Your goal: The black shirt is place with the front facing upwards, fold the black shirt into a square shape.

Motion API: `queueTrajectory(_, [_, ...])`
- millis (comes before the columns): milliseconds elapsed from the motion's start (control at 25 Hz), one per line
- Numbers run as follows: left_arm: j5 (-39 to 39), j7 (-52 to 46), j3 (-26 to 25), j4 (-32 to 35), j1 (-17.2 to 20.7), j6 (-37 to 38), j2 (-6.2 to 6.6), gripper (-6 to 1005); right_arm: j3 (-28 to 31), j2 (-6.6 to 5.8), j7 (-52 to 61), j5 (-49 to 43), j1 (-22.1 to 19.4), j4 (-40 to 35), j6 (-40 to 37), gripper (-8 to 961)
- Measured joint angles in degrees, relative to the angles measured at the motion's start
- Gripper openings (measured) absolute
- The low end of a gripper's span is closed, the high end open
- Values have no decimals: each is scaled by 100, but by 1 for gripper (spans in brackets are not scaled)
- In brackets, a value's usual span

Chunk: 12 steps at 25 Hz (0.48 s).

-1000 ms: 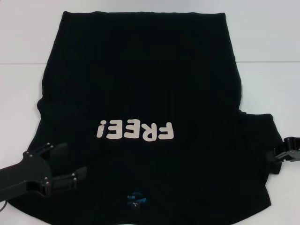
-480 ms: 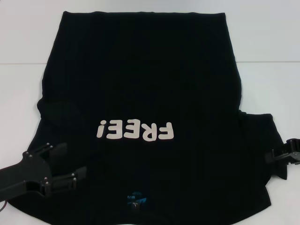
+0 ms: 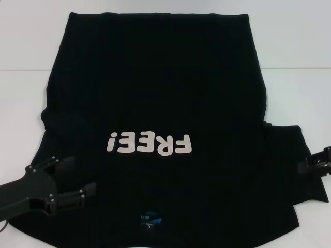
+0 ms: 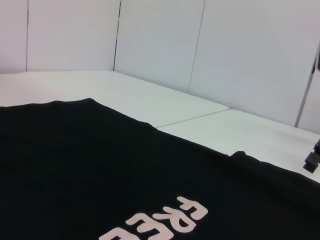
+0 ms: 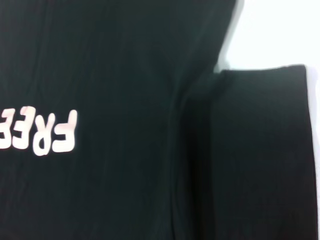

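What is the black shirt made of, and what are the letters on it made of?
The black shirt looks like soft knit cloth, probably cotton: matte, faintly ribbed, creasing softly near the sleeve. The FREE! letters look like a smooth, flat print or stuck-on film, pale and even; which one cannot be told.

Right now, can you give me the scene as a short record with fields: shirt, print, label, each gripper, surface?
shirt: black shirt spread flat, front up, not folded
print: pale "FREE!" lettering on the chest
label: small blue neck label near the robot
left gripper: left gripper open, over the shirt's left shoulder area
right gripper: right gripper at the right sleeve's outer edge
surface: white table
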Motion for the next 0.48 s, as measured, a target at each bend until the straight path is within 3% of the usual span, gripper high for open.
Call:
queueTrajectory(240, [0, -4, 0, 0, -20, 0, 0, 935, 22, -24, 63, -176, -51, -500, -297, 643])
queueTrajectory(480, [0, -2, 0, 0, -25, 0, -3, 935, 26, -25, 63, -477, -61, -494, -339, 830])
